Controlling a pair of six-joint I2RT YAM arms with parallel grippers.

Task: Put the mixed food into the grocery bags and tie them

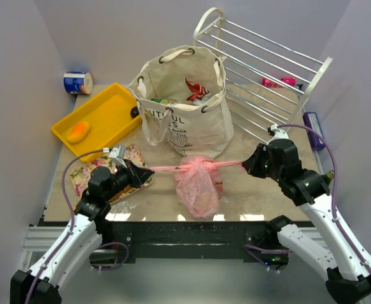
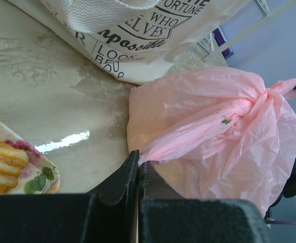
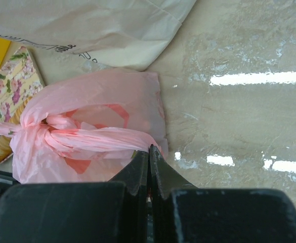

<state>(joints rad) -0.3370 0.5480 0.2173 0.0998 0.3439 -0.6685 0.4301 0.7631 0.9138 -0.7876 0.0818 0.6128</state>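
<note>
The thin pink plastic bag [image 1: 199, 183] lies at the table's front middle, its two handles twisted into a knot [image 1: 195, 165] on top. My left gripper [image 1: 151, 170] is shut on the left handle strand, pulled taut [image 2: 137, 158]. My right gripper [image 1: 245, 164] is shut on the right strand [image 3: 149, 148]. The knot [image 2: 253, 99] shows in both wrist views, and something reddish shows through the bag [image 3: 87, 109]. Behind it stands the cream canvas tote [image 1: 188, 123], open, with a red packet [image 1: 196, 89] and a green item [image 1: 166, 101] inside.
A yellow tray [image 1: 109, 104] at the back left holds an orange-yellow fruit [image 1: 77, 132]. A blue-and-white can [image 1: 77, 82] lies behind it. A floral plate [image 2: 42, 178] with bread [image 2: 3, 158] lies under my left arm. A white wire rack [image 1: 267, 69] leans at the back right.
</note>
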